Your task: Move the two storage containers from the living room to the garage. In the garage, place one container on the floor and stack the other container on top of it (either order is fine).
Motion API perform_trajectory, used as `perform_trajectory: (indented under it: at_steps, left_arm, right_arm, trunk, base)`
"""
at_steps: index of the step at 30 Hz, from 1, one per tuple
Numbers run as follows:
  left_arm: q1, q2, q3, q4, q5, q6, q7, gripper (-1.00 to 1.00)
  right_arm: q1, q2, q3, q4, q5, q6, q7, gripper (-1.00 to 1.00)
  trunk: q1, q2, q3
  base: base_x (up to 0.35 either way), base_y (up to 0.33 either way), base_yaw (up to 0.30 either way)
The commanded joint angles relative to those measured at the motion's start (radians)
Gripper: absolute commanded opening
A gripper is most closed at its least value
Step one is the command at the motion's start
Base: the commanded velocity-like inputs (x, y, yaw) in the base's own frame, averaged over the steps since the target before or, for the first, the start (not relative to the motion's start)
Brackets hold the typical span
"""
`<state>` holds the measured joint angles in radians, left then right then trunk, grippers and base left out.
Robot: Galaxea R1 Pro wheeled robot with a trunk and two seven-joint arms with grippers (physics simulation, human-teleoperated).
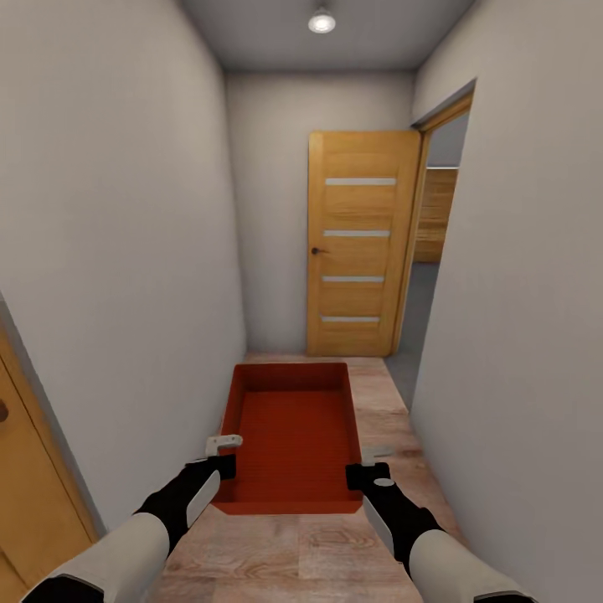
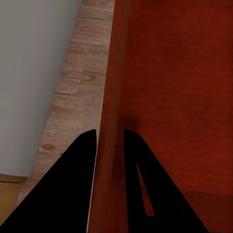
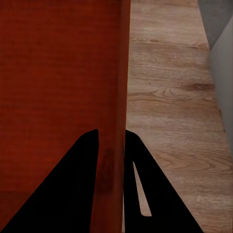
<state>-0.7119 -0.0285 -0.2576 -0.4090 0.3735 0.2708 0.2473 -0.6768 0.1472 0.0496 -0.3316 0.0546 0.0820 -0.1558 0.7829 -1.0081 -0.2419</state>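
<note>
We carry one storage container [image 1: 293,435] down a narrow hallway.
It is an orange-red, open-topped rectangular bin with plain, slightly tapered walls, empty inside and held level above the wood plank floor. Its long axis points ahead, and each side wall sits between a pair of our gripper fingers near the bin's near end.

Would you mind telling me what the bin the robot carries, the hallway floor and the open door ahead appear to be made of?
The storage container looks like orange-red plastic: uniform colour, thin walls, faint ribbing on its bottom. The floor reads as light wood planks with visible grain and knots, possibly laminate. The door appears honey-toned wood with four pale horizontal inserts, perhaps frosted glass.
</note>
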Motion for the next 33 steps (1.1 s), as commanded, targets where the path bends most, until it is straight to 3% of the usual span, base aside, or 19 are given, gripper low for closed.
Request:
perform_trajectory:
  at_steps: [1, 33]
  left_arm:
    - [-0.001, 0.001, 0.078, -0.004, -0.022, 0.008, 0.029, -1.00]
    - [-0.001, -0.001, 0.078, -0.002, -0.022, 0.010, 0.029, -1.00]
  right_arm:
    - [0.000, 0.000, 0.009, -0.003, -0.004, 0.008, 0.015, -1.00]
    - [0.000, -0.001, 0.009, -0.003, -0.004, 0.004, 0.015, -1.00]
  trunk:
    - [0.001, -0.001, -0.001]
    - [0.001, -0.001, -0.001]
  base:
    - [0.322, 0.000, 0.000]
    - [0.322, 0.000, 0.000]
